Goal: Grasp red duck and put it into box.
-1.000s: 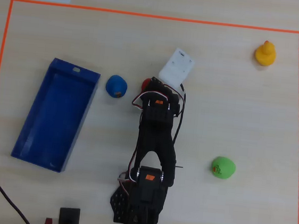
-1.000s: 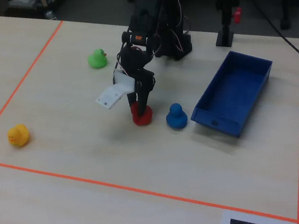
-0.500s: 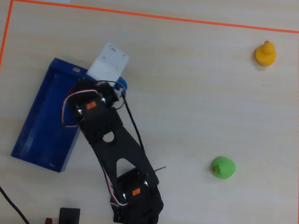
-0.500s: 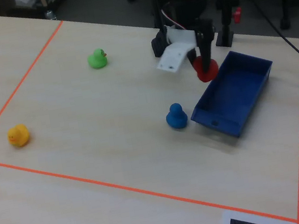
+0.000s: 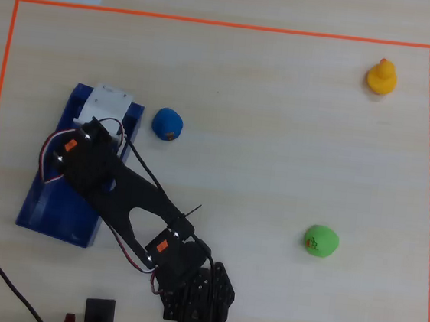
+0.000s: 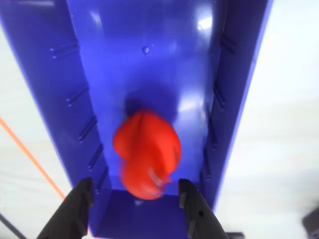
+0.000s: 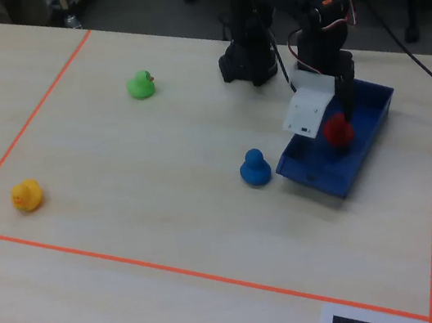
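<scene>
Wrist view shows our fingers point(image 6: 134, 199) spread apart, gripping nothing, with the red duck point(image 6: 147, 154) between and just beyond them over the floor of the box point(image 6: 79, 94). We see the duck as a motion-blurred blob, which we take to mean it is dropping or rolling inside the box; we cannot tell whether it has settled. In the fixed view the red duck point(image 7: 338, 131) sits within the box walls point(image 7: 318, 177), close under the gripper.

Our worry from here is the withdrawal. If we lift carelessly, a finger could clip the duck and flick it over the low wall, or catch the wall and drag the box across the tabletop point(image 5: 279, 137). The blue duck point(image 5: 167, 124) stands just beside the box and could be knocked by a wide swing. A rounded duck may also bounce or roll before it rests.

The red duck looks small, rounded and bright red, glossy, with a lighter spot low on it; finer detail is lost to blur.
</scene>
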Motion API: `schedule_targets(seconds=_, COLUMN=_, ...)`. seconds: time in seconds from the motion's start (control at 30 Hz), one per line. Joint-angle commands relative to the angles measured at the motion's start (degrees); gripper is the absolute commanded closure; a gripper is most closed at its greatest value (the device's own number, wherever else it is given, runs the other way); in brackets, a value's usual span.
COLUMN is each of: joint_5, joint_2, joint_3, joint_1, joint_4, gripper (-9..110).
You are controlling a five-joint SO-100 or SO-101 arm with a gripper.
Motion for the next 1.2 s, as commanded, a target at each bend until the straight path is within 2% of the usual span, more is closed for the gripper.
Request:
schedule_targets(seconds=0.0, joint_5=-4.04, joint_2=5.8, joint_3=-5.71, joint_1=7.65, joint_4=2.64, gripper=80)
schedule_targets(seconds=0.07, joint_5=-7.91, joint_2=8.26, joint_3=-11.95, joint_1=13.8, joint_4=5.62, gripper=85)
schedule_targets(seconds=0.17, joint_5=-14.06, joint_2=12.74, joint_3=-18.02, joint_1=24.43, joint_4=4.92, gripper=101)
schedule_targets(seconds=0.37, joint_5=-30.23, joint_2=17.93, joint_3=-14.33, joint_1=44.91, joint_4=-0.88, gripper=101)
schedule_targets(seconds=0.5, joint_5=-39.55, joint_2=25.4, joint_3=5.98, joint_1=52.21, joint_4=-7.65, gripper=101)
schedule_targets(seconds=0.67, joint_5=-44.82, joint_2=38.85, joint_3=42.45, joint_1=54.05, joint_4=-28.21, gripper=101)
schedule_targets(seconds=0.8, joint_5=-44.38, joint_2=49.57, joint_3=62.23, joint_1=52.38, joint_4=-37.53, gripper=101)
schedule_targets(seconds=0.97, joint_5=-41.92, joint_2=68.2, joint_3=77.43, joint_1=47.9, joint_4=-34.63, gripper=101)
schedule_targets(seconds=1.17, joint_5=-41.57, joint_2=88.07, joint_3=86.48, joint_1=46.41, joint_4=-22.59, gripper=101)
